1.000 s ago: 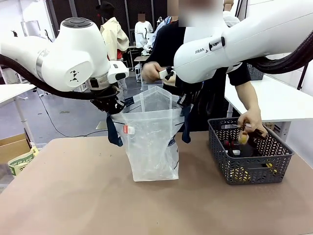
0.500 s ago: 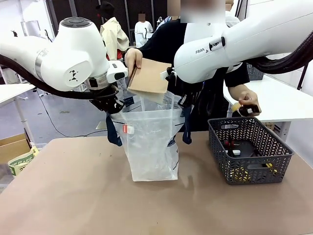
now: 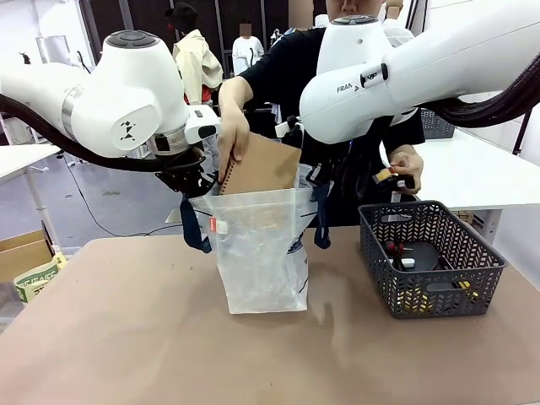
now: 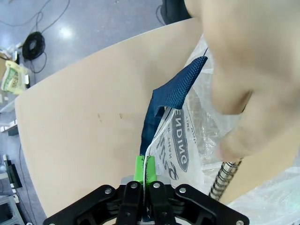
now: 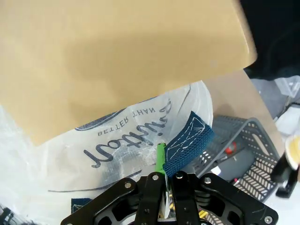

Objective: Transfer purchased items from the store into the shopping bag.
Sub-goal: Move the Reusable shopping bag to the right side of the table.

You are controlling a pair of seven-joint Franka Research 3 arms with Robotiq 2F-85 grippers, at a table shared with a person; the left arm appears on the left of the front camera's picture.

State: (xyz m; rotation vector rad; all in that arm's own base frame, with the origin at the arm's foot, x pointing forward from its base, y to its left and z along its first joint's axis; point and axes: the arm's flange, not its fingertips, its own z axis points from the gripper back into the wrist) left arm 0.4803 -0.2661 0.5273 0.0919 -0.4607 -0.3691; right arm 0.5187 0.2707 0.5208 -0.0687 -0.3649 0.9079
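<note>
The translucent shopping bag [image 3: 260,249] stands upright mid-table, its mouth held apart by both arms. My left gripper [image 3: 196,181] is shut on the bag's left rim by a navy handle [image 4: 161,101]; its green pads [image 4: 144,169] pinch the plastic. My right gripper [image 3: 321,173] is shut on the right rim beside the other strap [image 5: 187,140]. A person's hand [image 3: 232,135] lowers a flat tan spiral notebook [image 3: 261,164] into the bag. The person's other hand [image 3: 403,169] holds a small yellow-topped item [image 3: 384,176] above the dark grey basket [image 3: 430,257], which holds small red and yellow pieces.
A cardboard box with a green packet [image 3: 34,274] sits beyond the table's left edge. The basket stands near the table's right edge. Open tabletop [image 3: 169,354] lies in front of the bag.
The person's hand brought the tan notebook over the bag and now pushes it down into the mouth. The other hand lifted a small item out of the basket. Both grippers stayed put.
</note>
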